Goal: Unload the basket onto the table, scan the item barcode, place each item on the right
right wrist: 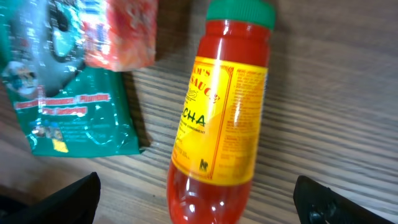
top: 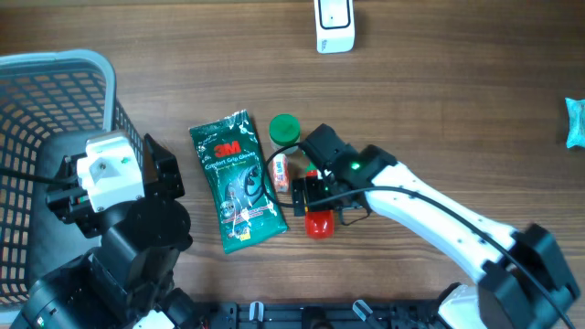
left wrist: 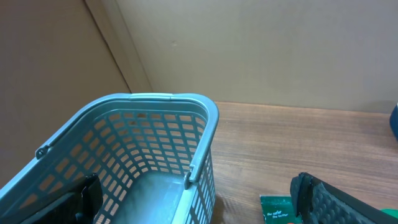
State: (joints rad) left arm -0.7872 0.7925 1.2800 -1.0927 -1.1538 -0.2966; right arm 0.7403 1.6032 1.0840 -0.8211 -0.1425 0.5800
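A red sauce bottle (right wrist: 221,118) with a yellow label and green cap lies on the wood table; no barcode shows on the side facing up. My right gripper (right wrist: 199,205) hovers open over its lower end, one finger on each side and neither touching it. From overhead the gripper (top: 316,196) covers most of the bottle, and only its red base (top: 319,223) sticks out. The white scanner (top: 335,26) stands at the table's far edge. My left gripper (left wrist: 199,208) is open and holds nothing, above the basket's near right wall.
A grey-blue plastic basket (top: 101,73) fills the left side. A green 3M pouch (top: 236,178) lies left of the bottle, with a small red packet (top: 281,171) between them. A round green-topped item (top: 284,127) sits behind the packet. Something turquoise (top: 575,122) lies at the right edge.
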